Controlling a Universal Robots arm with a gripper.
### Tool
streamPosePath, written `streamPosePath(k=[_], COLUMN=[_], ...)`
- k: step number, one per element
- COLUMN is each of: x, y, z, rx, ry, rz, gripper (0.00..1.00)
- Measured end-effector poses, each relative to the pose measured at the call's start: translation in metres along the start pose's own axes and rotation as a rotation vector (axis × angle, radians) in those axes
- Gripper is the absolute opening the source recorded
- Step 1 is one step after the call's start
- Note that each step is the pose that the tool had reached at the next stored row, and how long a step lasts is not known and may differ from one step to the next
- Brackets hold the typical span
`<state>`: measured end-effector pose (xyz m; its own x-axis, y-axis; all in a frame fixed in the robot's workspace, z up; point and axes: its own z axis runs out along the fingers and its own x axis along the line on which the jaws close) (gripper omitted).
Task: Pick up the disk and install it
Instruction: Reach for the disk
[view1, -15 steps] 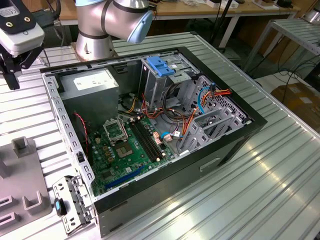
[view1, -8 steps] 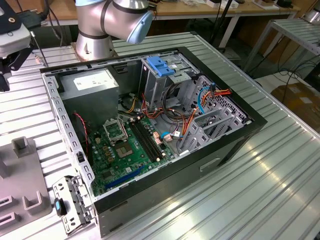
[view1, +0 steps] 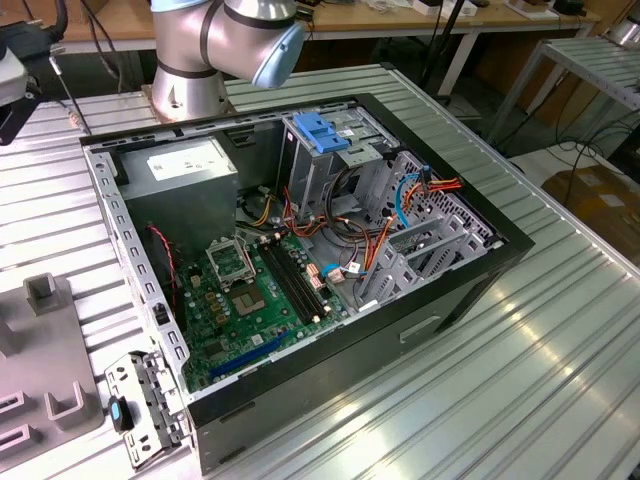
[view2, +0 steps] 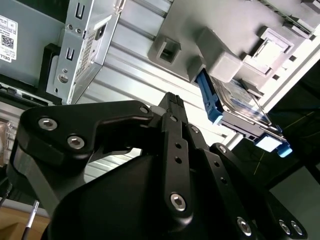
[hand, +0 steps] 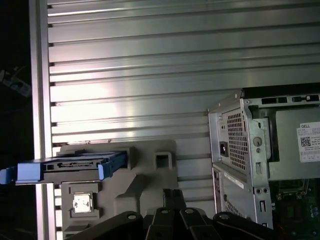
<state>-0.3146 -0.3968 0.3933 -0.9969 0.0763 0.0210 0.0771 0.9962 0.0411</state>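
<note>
The disk (hand: 70, 167) is a flat dark drive with blue side rails, standing on edge in a grey holder (hand: 147, 182) on the ribbed metal table. In the second wrist view the disk (view2: 235, 112) leans in that holder (view2: 220, 30), its blue rail facing me. My gripper (hand: 173, 193) hangs above the table beside the holder, apart from the disk. Its black fingertips (view2: 172, 99) are pressed together with nothing between them. The open computer case (view1: 440, 300) lies on its side in the exterior view.
Inside the case sit a grey power-supply box (view1: 190, 165), a metal cage with a blue top (view1: 322, 130), a green mainboard (view1: 250, 300) and loose cables. The case's rear panel (hand: 240, 145) stands close to the holder. The arm's base (view1: 190, 70) rises behind the case.
</note>
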Motion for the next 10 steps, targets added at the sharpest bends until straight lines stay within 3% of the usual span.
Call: streamPosePath(k=[10], x=[0.0271], y=[-0.0020], z=[0.0005], rx=[0.0004], ry=[0.0041], rz=[0.000], gripper=[0.11])
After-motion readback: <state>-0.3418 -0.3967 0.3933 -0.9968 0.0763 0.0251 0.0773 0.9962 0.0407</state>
